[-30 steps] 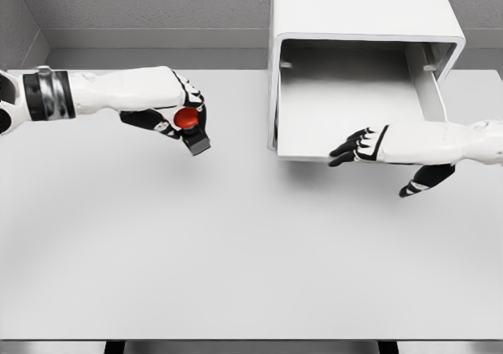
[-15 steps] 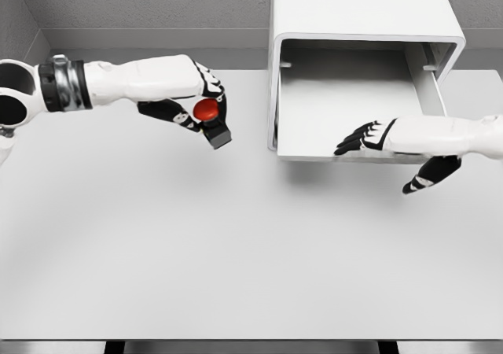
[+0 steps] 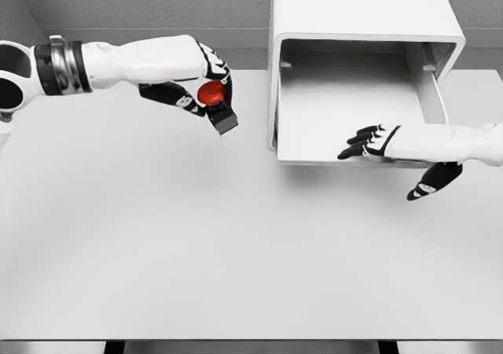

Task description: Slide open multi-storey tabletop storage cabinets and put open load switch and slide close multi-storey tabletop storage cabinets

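Gripping the red-buttoned switch (image 3: 214, 101) above the table (image 3: 236, 244), the left hand (image 3: 200, 86) is holding it just left of the open drawer (image 3: 354, 110), while the right hand (image 3: 393, 145) is resting with loose, empty fingers at the drawer's front edge.

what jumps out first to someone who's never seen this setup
The red-buttoned switch gripped in the left hand stands out, held above the white table left of the cabinet. Next is the open drawer pulled toward the camera, with the right hand at its front edge, fingers spread.
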Available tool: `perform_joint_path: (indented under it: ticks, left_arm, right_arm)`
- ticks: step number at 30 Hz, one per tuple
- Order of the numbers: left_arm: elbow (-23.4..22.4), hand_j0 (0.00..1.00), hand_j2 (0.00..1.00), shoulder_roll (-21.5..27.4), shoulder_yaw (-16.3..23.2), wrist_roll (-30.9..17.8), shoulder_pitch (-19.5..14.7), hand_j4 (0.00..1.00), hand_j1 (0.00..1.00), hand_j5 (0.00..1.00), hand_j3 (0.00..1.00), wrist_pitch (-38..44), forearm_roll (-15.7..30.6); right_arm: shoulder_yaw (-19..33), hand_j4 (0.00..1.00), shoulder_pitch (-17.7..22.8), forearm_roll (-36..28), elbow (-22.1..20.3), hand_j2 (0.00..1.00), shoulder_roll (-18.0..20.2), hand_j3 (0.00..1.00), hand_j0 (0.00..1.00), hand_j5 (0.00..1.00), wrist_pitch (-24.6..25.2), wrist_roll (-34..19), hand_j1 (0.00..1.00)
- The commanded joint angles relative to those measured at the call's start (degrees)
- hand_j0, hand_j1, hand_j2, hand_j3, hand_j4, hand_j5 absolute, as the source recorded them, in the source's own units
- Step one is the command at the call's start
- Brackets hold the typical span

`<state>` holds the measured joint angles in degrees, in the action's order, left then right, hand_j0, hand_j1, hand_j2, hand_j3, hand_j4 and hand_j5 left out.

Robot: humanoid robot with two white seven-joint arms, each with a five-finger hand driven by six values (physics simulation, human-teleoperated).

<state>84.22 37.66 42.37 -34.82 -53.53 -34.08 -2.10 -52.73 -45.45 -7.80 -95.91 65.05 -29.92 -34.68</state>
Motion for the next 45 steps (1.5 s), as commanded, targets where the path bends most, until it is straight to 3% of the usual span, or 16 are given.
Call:
perform_joint_path:
  ticks: [1,13,16,25,29,38,40,45]
  left_arm:
    - [-0.1,0.44,0.44,0.1,0.1,0.0,-0.1,0.44,0.44,0.44,0.44,0.1,1.1]
    - [0.6,0.44,0.44,-0.8,-0.4,0.1,-2.3,0.44,0.44,0.44,0.44,-0.9,2.4]
    - [1.7,0.44,0.44,-2.3,-0.4,0.2,-2.3,0.44,0.44,0.44,0.44,-0.9,2.4]
    - [3.3,0.43,0.43,-5.6,-0.2,0.0,-4.2,0.43,0.43,0.43,0.43,-0.9,2.5]
    - [3.3,0.43,0.43,-7.2,0.0,-0.2,-5.1,0.43,0.43,0.43,0.43,-0.9,2.4]
    - [1.6,0.43,0.43,-15.5,1.8,-0.2,-5.1,0.43,0.43,0.43,0.43,-0.9,-1.2]
    - [0.4,0.43,0.43,-17.4,1.9,-0.2,-5.1,0.43,0.43,0.43,0.43,-0.9,-2.8]
    - [-0.9,0.43,0.43,-18.8,1.9,-0.2,-5.1,0.43,0.43,0.43,0.43,-0.9,-3.7]
  right_arm:
    - [-1.0,1.0,0.3,-1.3,-0.7,1.0,-0.1,1.0,1.0,1.0,-5.1,-0.3,1.0]
    - [-0.8,1.0,1.0,-1.5,-0.8,1.0,3.9,1.0,1.0,1.0,-5.1,-0.3,1.0]
    - [1.7,1.0,0.6,-2.6,-0.8,1.0,4.2,1.0,1.0,1.0,-5.1,-0.3,1.0]
    - [10.5,1.0,0.4,-5.4,-0.7,1.0,12.7,1.0,1.0,1.0,-5.1,-0.3,1.0]
    - [10.7,1.0,0.7,-5.2,-0.2,1.0,16.3,1.0,1.0,1.0,-5.1,-0.1,1.0]
    - [10.5,1.0,0.7,-4.9,1.4,1.0,17.1,1.0,1.0,1.0,-5.1,-0.3,1.0]
    - [10.5,1.0,0.7,-5.2,3.7,1.0,17.1,1.0,1.0,1.0,-5.1,0.2,1.0]
    - [10.5,1.0,0.8,-5.0,5.4,1.0,16.2,1.0,1.0,1.0,-5.1,0.9,1.0]
